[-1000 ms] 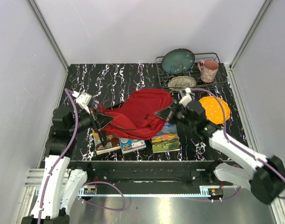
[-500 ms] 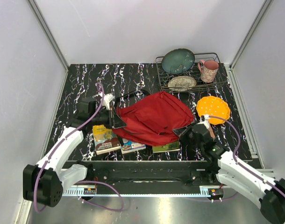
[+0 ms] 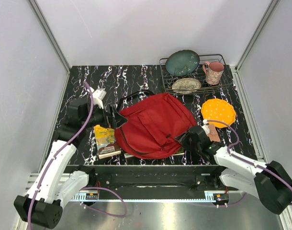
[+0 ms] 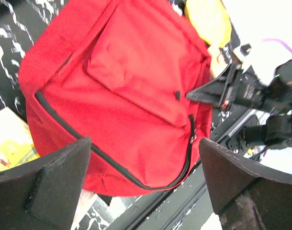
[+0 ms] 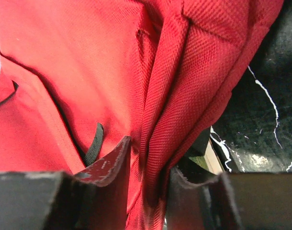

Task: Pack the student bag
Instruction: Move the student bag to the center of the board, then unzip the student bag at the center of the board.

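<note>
Both hands sit at edges of the student bag (image 3: 153,125): right hand (image 5: 148,160) pinching a fold, left hand (image 3: 116,117) spread, released.

The backpack (image 3: 153,125) is matt red cloth with a coarse weave. The table (image 3: 131,79) looks glossy, black and marble-like. The rack (image 3: 167,82) is thin dark wire. The book (image 3: 105,138) has a shiny paper cover.

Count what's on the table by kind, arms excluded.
bag: 1
plates: 3, teal, patterned, orange
mug: 1
dish rack: 1
book: 1 in clear view; anything under the bag can't be counted
Total: at least 8, with the pinkish-tan flat item by the orange plate
</note>
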Controlling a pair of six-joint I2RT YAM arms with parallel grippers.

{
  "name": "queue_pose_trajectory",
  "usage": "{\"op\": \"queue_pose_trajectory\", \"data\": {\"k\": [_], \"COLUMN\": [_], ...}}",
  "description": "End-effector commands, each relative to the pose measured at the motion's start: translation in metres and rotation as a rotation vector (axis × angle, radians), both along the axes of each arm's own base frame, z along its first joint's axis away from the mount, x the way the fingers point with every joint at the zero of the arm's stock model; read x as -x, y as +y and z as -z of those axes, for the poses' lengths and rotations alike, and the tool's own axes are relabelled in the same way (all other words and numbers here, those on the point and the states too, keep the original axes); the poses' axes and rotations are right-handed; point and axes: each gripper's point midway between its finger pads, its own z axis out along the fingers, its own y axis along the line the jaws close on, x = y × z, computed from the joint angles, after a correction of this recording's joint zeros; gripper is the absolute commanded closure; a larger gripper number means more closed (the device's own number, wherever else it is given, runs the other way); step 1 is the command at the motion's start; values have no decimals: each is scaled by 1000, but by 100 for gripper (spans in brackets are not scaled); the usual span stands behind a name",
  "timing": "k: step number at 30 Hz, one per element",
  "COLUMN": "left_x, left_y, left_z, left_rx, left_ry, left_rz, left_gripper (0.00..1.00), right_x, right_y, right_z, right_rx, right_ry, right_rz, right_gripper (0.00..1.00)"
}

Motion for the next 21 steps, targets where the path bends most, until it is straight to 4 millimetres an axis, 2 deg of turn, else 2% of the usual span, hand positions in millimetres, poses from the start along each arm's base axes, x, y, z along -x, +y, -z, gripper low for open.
{"op": "queue_pose_trajectory", "data": {"k": [1,2,6,7,9,10,12,13,15,16,21], "left_x": [-10,-9,-5,8,9,20,20,30,33,42,48], "left_y": [2,-1,-29,-49,-64,-78,-89,-100,-113,-123,-147], "left_z": [-39,-39,-29,-25,-16,-12,-4,-2,7,10,28], "left_rx": [-1,4,-23,-37,-82,-96,-129,-141,-174,-188,-232], "left_ry": [-83,-75,-36,-29,-14,-9,-1,0,8,8,39], "left_rz": [-32,-17,50,119,131,177,183,225,252,289,310], "left_gripper": [1,1,1,1,1,1,5,7,9,10,13], "right_x": [-9,-10,-11,-11,-11,-12,-11,-12,-11,-11,-12], "right_y": [16,17,21,21,21,20,17,15,12,11,6], "right_z": [-8,-7,-7,-8,-10,-11,-15,-15,-17,-19,-21], "right_rx": [-57,-60,-71,-74,-77,-73,-71,-64,-62,-63,-56], "right_ry": [-50,-45,-40,-42,-48,-52,-60,-64,-65,-70,-68], "right_rz": [-35,-34,-46,-44,-44,-35,-27,-17,-11,-5,23], "right_gripper": [59,55,53,51,51,51,51,51,51,51,53]}}
